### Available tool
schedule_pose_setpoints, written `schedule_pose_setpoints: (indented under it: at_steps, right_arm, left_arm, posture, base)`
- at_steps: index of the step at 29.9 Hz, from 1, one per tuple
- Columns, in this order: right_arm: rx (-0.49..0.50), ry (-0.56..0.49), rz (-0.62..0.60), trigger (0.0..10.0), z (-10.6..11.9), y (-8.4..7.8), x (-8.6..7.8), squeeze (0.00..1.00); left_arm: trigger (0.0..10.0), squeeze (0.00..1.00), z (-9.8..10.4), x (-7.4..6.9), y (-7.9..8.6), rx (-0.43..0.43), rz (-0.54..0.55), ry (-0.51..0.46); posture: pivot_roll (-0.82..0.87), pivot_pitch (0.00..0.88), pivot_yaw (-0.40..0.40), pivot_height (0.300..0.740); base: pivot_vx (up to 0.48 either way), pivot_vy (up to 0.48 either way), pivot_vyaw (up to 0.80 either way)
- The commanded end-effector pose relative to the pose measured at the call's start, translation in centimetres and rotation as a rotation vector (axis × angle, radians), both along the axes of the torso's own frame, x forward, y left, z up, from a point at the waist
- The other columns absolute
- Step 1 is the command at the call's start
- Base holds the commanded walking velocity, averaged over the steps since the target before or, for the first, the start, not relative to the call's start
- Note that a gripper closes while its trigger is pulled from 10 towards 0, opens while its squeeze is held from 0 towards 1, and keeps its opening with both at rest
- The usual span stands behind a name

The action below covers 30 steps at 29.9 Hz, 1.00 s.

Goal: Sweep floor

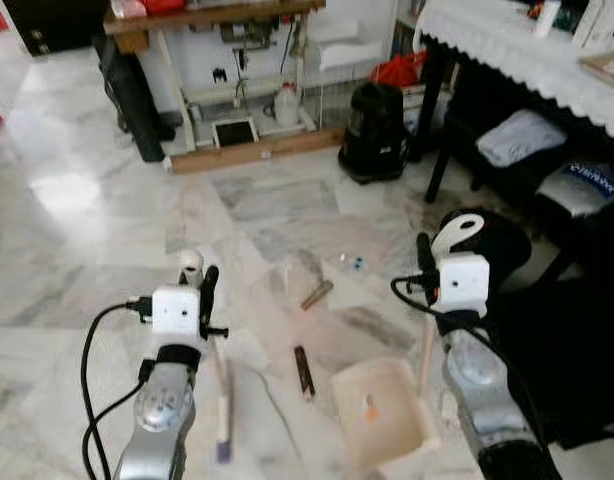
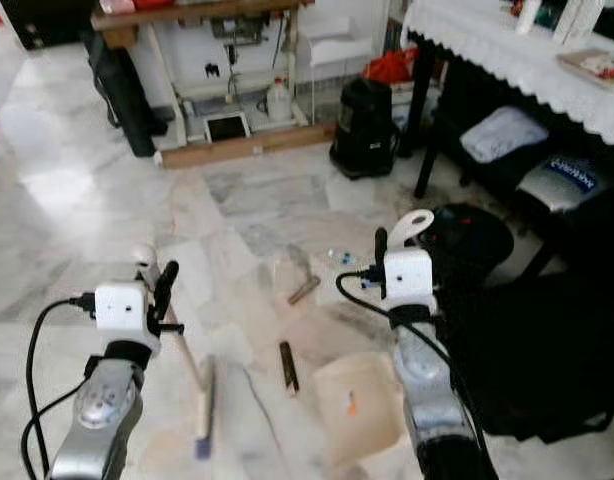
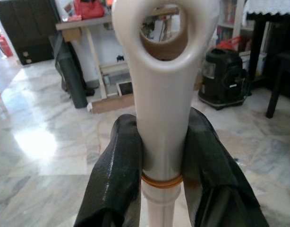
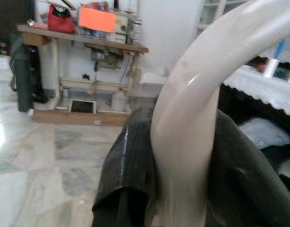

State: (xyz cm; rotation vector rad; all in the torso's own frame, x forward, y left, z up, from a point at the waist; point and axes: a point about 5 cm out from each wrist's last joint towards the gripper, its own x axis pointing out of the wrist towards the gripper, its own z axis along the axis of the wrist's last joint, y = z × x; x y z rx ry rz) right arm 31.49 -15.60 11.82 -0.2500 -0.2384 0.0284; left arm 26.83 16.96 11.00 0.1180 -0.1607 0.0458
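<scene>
Your left tool (image 1: 200, 285) is clenched on the broom (image 1: 221, 400) just below the ringed top of its white handle; in the left wrist view both black fingers (image 3: 117, 175) press against the handle on either side, right at an orange band. From that tool the handle slants down to the floor (image 1: 77, 250), and the broom's head, with a purple end, rests on the marble close in front of the left arm.

Your right tool (image 1: 439, 268) is clenched on the dustpan handle (image 1: 426, 350), near its looped white top; the right wrist view shows the fingers (image 4: 128, 165) closed round the curved white plastic. Below that tool the handle drops upright to the dustpan (image 1: 382, 420), which sits on the floor just inward of the right arm, its open mouth toward the broom. A small orange scrap (image 1: 368, 406) lies inside the pan.

Between the two tools, on the floor, lies a dark stick (image 1: 304, 372), closer to the dustpan than to the broom head. Farther out from the tools lie a brown stick (image 1: 316, 294) and, beyond it, some small bluish bits (image 1: 353, 263). Well ahead of the right tool stands a black vacuum cleaner (image 1: 375, 130), and to that tool's outer side a table (image 1: 517, 50) with a white lace cloth.
</scene>
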Motion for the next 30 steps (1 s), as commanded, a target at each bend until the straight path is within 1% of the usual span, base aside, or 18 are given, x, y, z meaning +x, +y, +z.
schedule_pose_setpoints:
  at_steps: [1, 7, 30]
  right_arm:
    - [0.023, -0.033, -0.006, 10.0, 0.71, -0.16, 0.04, 0.00]
    - [0.027, -0.031, -0.005, 10.0, 0.67, -0.06, 0.00, 0.00]
    - [0.038, -0.028, -0.012, 10.0, 0.60, 0.02, 0.01, 0.00]
  left_arm:
    - [10.0, 0.00, 0.97, 0.20, 0.10, 0.022, 0.004, -0.050]
    - [10.0, 0.00, 1.05, 0.22, 0.43, 0.027, 0.014, -0.050]
    - [10.0, 0.00, 1.21, 0.25, 0.50, 0.029, 0.012, -0.050]
  posture:
    - [0.08, 0.101, 0.039, 0.740]
    - [0.08, 0.113, 0.041, 0.740]
    - [0.09, 0.129, 0.048, 0.740]
  base:
    - [0.334, 0.000, 0.00]
    - [0.336, 0.000, 0.00]
    - [0.337, 0.000, 0.00]
